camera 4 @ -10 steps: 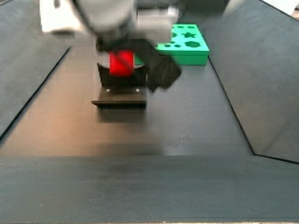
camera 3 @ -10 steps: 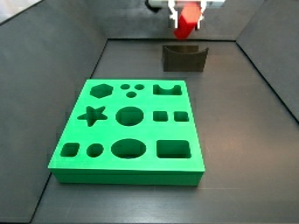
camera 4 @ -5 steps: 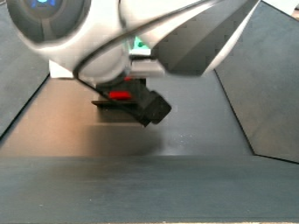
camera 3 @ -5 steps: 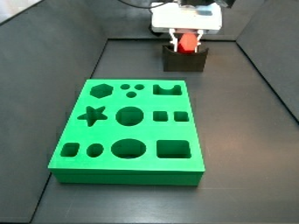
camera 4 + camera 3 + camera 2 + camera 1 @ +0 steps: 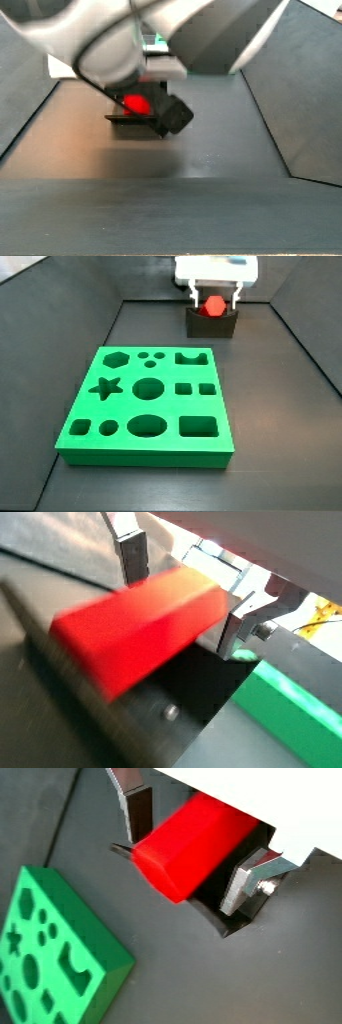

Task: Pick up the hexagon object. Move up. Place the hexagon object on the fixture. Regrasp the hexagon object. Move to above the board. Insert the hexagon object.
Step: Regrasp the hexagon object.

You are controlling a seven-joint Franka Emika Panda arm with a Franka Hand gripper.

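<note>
Since a second ago your gripper [image 5: 214, 298] has come down from well above the fixture [image 5: 210, 324], and the hexagon object [image 5: 213, 305] now sits low in the notch at its top. Closest to you in both wrist views, the red bar lies between the silver fingers [image 5: 138, 808], one plate on each long side; the pads stand clear of it, so read the jaws as wide and open around the hexagon object [image 5: 191, 846], with the dark fixture [image 5: 238, 920] directly under it. Past that, the board [image 5: 51, 953] lies flat on the floor, well apart from the fixture. In a side view the arm hides much of the scene, but you can see the red end [image 5: 135, 103] over the fixture [image 5: 134, 124]
</note>
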